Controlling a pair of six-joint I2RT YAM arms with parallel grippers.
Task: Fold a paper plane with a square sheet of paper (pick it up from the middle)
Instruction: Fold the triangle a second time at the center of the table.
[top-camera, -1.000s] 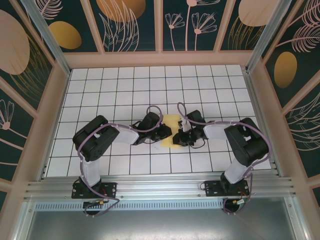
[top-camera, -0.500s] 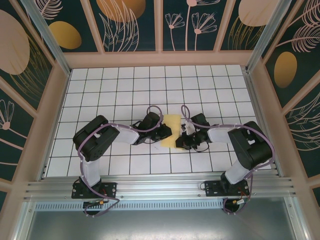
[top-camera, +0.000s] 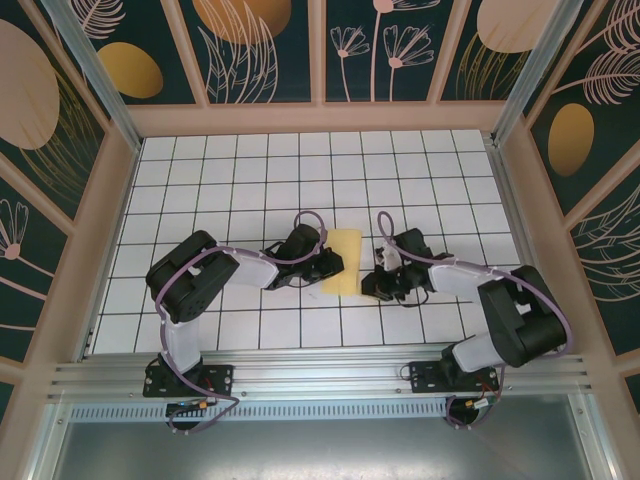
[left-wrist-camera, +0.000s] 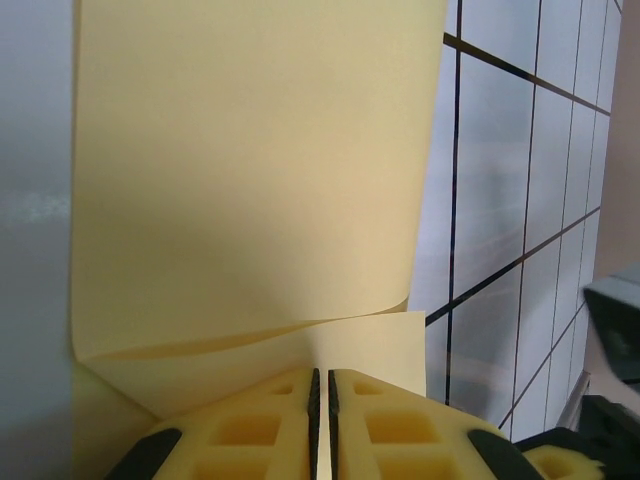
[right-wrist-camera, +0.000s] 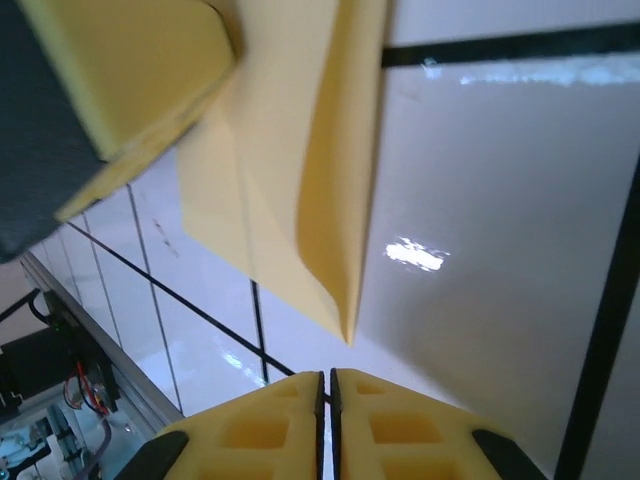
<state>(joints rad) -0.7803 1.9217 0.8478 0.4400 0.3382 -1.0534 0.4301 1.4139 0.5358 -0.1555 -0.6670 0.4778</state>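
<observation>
Near the middle of the white gridded counter (top-camera: 250, 190), the sheet of paper (top-camera: 343, 262) is lying folded into a narrow upright strip, its upper layer curling up slightly along the fold. The left gripper (top-camera: 328, 268) is resting on top of the sheet with closed fingers. The right gripper (top-camera: 372, 284) is hanging just right of the sheet, apart from it, closed on nothing.
</observation>
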